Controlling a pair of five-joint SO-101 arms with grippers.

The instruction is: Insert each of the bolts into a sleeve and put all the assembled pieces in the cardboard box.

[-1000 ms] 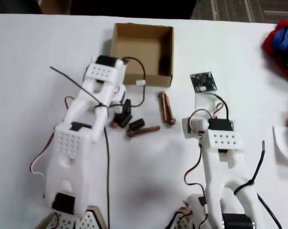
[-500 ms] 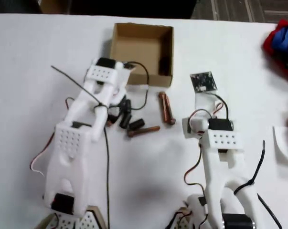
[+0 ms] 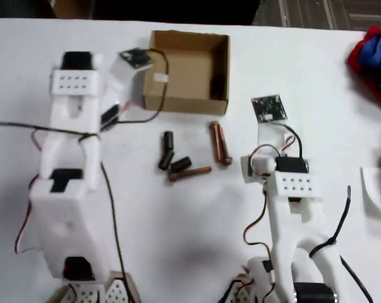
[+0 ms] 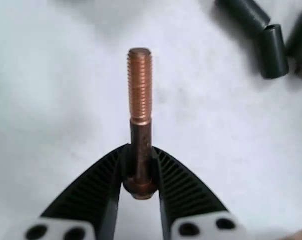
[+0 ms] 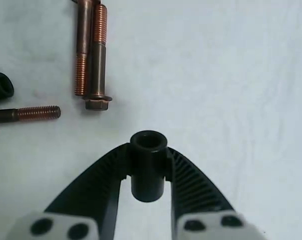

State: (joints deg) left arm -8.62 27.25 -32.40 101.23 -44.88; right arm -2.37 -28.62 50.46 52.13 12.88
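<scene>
1. Left gripper (image 4: 140, 152): fingers clamped on a bolt (image 4: 139, 100), pinched right at the head end. The threaded tip sticks out free in front, prob so it can go into a sleeve w/o the fingers in the way. This arm sits left of the box.
2. Cardboard box (image 3: 185, 102): open top, back-middle of the table, so either arm can drop stuff in imo. There's something dark against its right inner wall, can't tell what.
3. Loose parts in front of the box: three loose sleeves (image 3: 167, 140) bunched together, a loose bolt (image 3: 193, 172) lying just beside them, and a bolt pair (image 3: 220, 142) touching side by side a bit further right. None assembled yet afaict.
4. Right gripper (image 5: 147, 151): fingers shut around the body of a sleeve (image 5: 148, 170), w/ its open bore left uncovered, basically offered as the socket. Bolt and sleeve are well apart, so mating is the next job. The thread tip needs to line up w/ the bore or it'll jam.
</scene>
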